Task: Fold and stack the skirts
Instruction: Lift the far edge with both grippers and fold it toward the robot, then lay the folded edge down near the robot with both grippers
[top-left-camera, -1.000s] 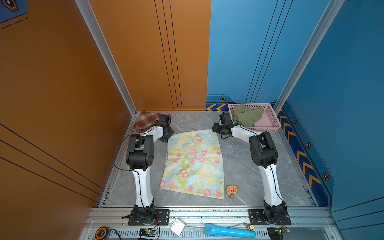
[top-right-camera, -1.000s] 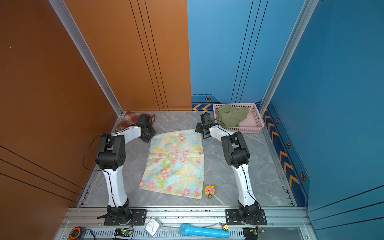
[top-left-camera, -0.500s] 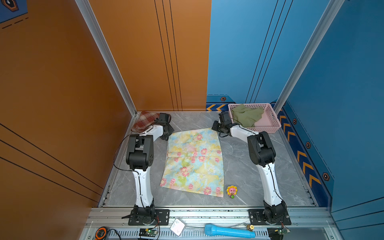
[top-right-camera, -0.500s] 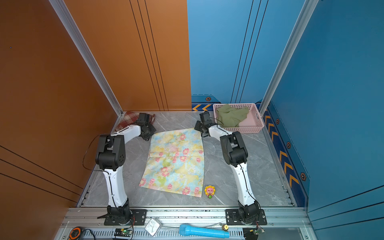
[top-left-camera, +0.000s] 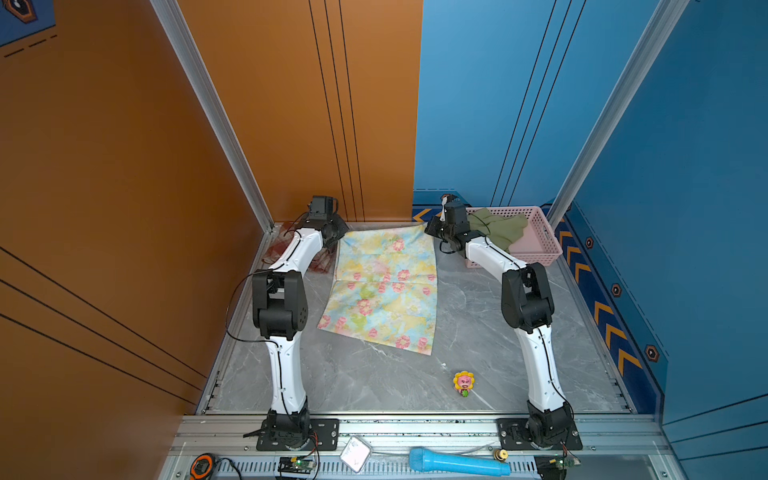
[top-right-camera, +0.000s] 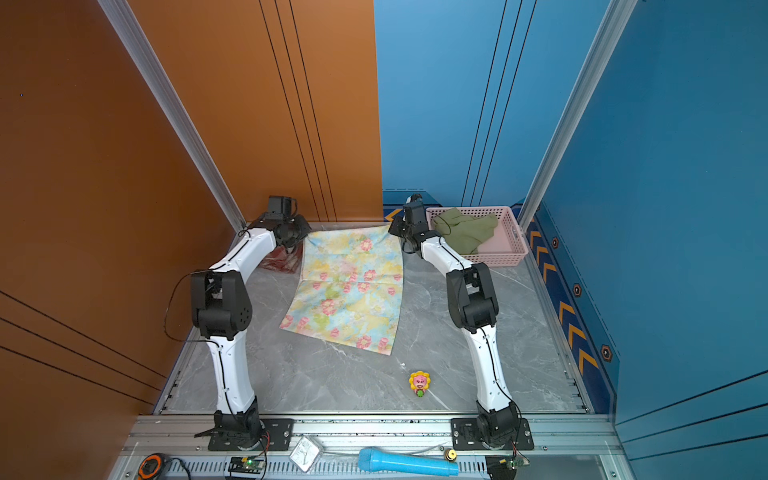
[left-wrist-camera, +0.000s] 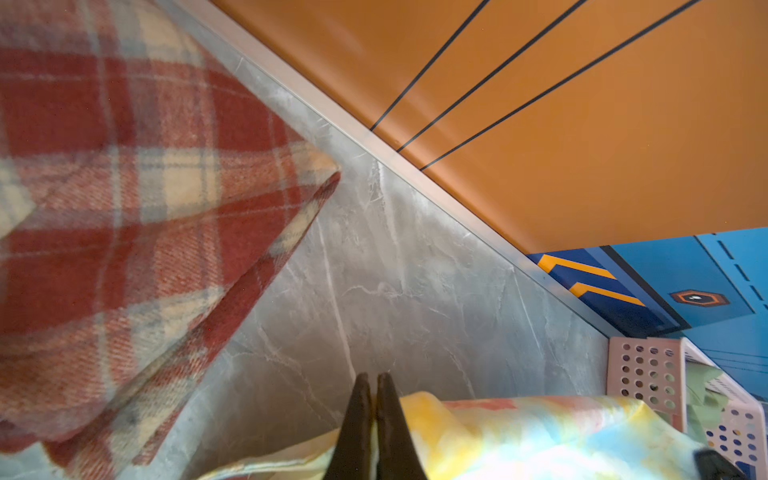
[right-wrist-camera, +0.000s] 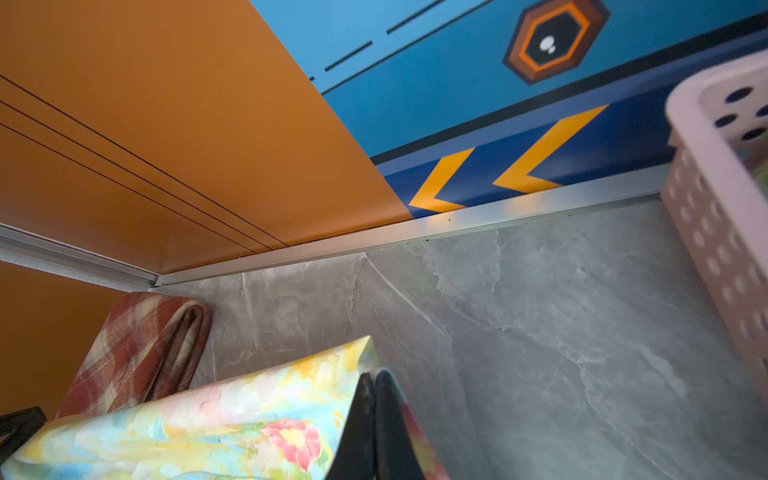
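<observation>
The floral skirt (top-left-camera: 382, 286) (top-right-camera: 349, 286) lies spread over the middle of the table, its far edge raised off the surface. My left gripper (top-left-camera: 337, 240) (left-wrist-camera: 372, 378) is shut on its far left corner. My right gripper (top-left-camera: 430, 230) (right-wrist-camera: 371, 376) is shut on its far right corner. In both wrist views the floral skirt (left-wrist-camera: 519, 432) (right-wrist-camera: 208, 424) hangs from the shut fingers. The folded plaid skirt (left-wrist-camera: 124, 208) (right-wrist-camera: 141, 349) (top-left-camera: 278, 257) sits in the far left corner, partly behind my left arm. The olive green skirt (top-left-camera: 498, 228) (top-right-camera: 465, 232) lies crumpled in the basket.
A pink perforated basket (top-left-camera: 540, 245) (right-wrist-camera: 715, 208) stands at the far right, close to my right gripper. The back wall is just beyond both grippers. A small flower toy (top-left-camera: 464, 382) stands near the front. A blue microphone (top-left-camera: 457, 461) lies on the front rail.
Both grippers have risen and moved toward the back wall with the floral skirt's far corners. The skirt has slid away from the front, and its far edge is now lifted.
</observation>
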